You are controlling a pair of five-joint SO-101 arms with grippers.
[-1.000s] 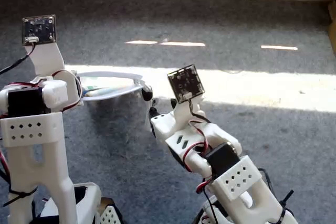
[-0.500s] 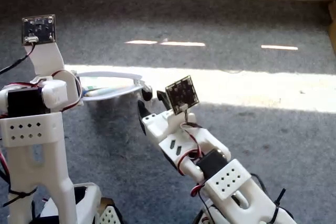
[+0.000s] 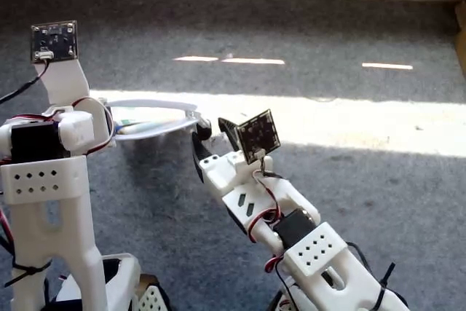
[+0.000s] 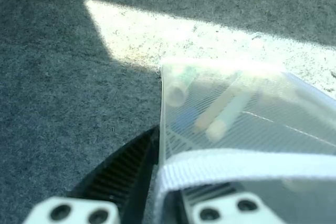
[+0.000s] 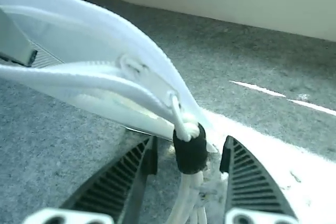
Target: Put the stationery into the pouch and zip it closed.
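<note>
White pouch (image 3: pixel 149 118) held at left end by left gripper (image 4: pixel 168 174) | right gripper (image 3: pixel 209 133) wide around black pull (image 5: pixel 190 153) | pinch pull squarely, then draw along zipper (image 5: pixel 105 71).

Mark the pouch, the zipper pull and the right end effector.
pouch (image 4: pixel 247 124): left wrist view, on its mesh side wall.
zipper pull (image 5: pixel 190 150): right wrist view, on its black bead.
right end effector (image 3: pixel 209 133): high view, midway between its open fingertips.

stationery (image 4: pixel 220 111) in pouch (image 4: pixel 252 129), right tool (image 5: pixel 189 146) around pull (image 5: pixel 190 155)
</note>
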